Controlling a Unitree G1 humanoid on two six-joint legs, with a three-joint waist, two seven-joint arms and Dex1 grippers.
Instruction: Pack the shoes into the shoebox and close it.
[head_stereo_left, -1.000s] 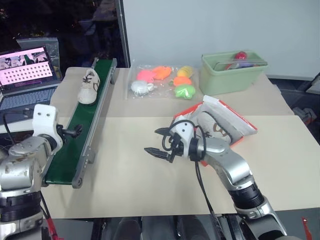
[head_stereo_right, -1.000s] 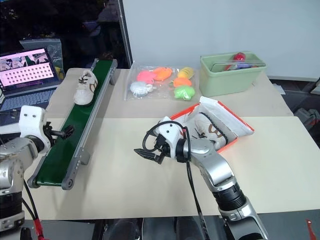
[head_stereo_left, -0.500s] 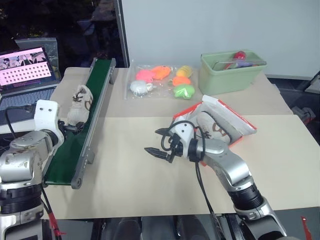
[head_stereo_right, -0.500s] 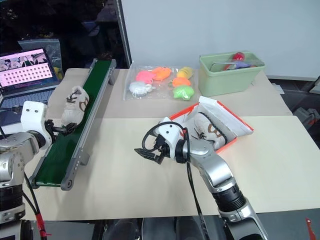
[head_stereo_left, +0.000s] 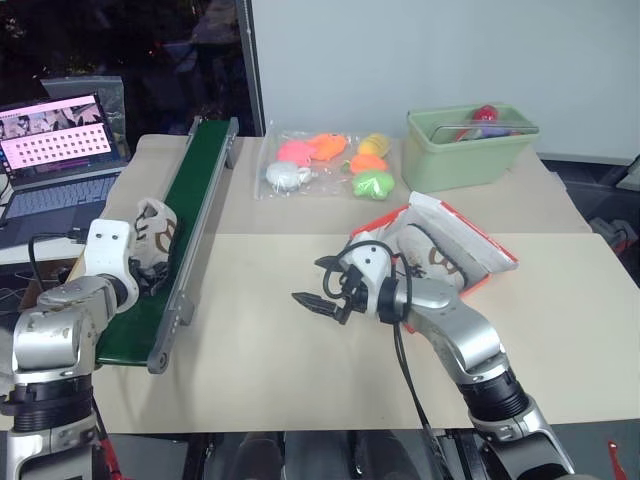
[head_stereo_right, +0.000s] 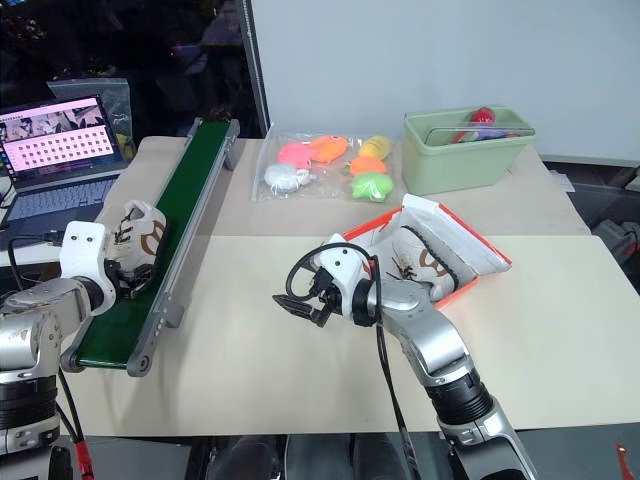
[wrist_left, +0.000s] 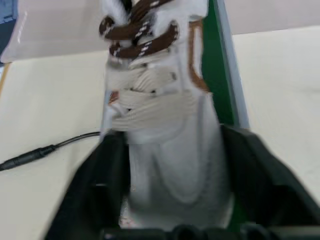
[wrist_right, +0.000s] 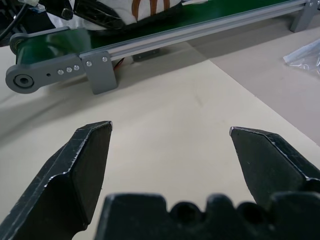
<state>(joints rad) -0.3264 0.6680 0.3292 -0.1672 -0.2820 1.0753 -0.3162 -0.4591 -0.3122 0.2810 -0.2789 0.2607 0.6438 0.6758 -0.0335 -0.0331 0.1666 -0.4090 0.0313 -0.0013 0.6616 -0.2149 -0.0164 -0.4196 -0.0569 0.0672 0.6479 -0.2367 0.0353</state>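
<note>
The left gripper (wrist_left: 175, 200) had its jaws closing around one shoe (wrist_left: 160, 115) on the green conveyor (head_stereo_left: 195, 195) at nine o'clock, hiding the heel. The right gripper (head_stereo_left: 322, 285) hung over bare surface (head_stereo_left: 250, 350), jaws spread. At two o'clock the second shoe (head_stereo_left: 432, 255) lay in the shoebox (head_stereo_left: 470, 285), partly covered by white paper; no writing was legible.

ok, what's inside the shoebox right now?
One shoe lies in the open shoebox, dark laces and brown marking showing. White wrapping paper covers the rest of the interior, so what else it holds can't be seen.
</note>
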